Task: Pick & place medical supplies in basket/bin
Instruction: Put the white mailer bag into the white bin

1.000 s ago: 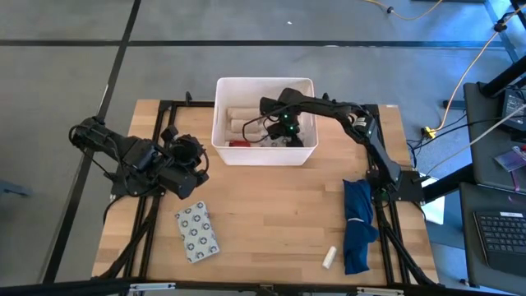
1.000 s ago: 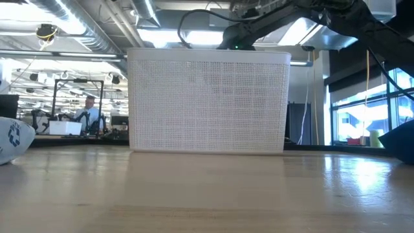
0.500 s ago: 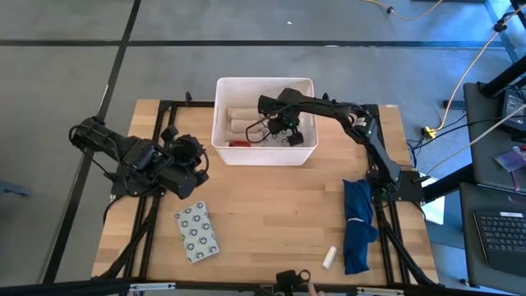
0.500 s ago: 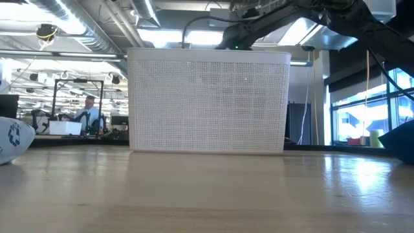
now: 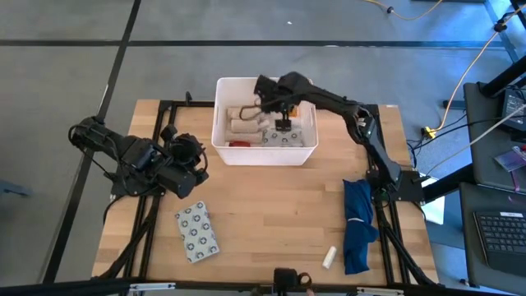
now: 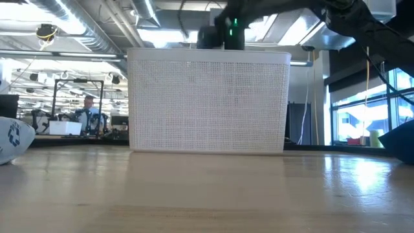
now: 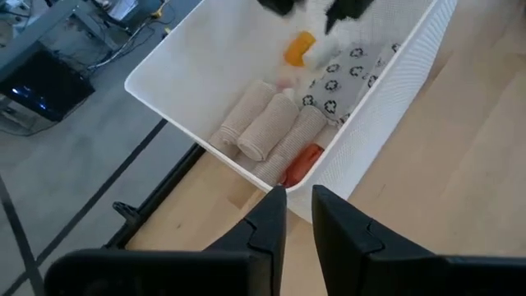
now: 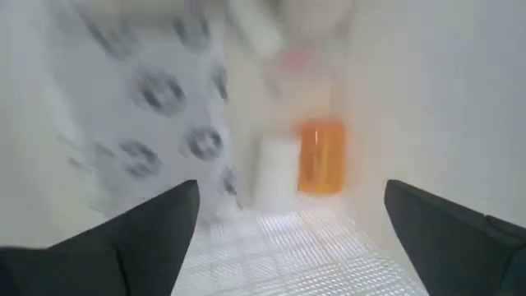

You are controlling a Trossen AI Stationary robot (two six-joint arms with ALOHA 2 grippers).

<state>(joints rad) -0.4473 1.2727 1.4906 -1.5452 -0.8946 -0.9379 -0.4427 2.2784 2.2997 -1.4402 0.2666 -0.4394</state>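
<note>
The white bin [image 5: 220,123] stands at the table's far middle. In it lie beige rolls [image 7: 263,136], a red item [image 7: 302,163], a tiny orange bottle [image 8: 320,156] and a grey ring-patterned packet [image 8: 156,107]. My right gripper [image 8: 289,193] hangs open over the bin's inside [image 5: 280,111], pointing down and holding nothing. My left gripper [image 7: 299,205] waits left of the bin [image 5: 193,160], its fingers a narrow gap apart. A second ring-patterned packet [image 5: 197,232] and a small white roll [image 5: 329,256] lie flat on the table's near part.
A long dark-blue cloth [image 5: 357,224] lies along the table's right side beside the white roll. A small dark object [image 5: 288,278] sits at the near edge. Bare wood stretches between the bin and the near edge. In the low view the bin's wall [image 6: 207,103] hides its contents.
My right gripper has risen from low in the bin's right part and moved toward the far-left, now showing above the rim in the low view. The ring-patterned packet on the bin's floor is uncovered. A dark object has appeared at the near edge.
</note>
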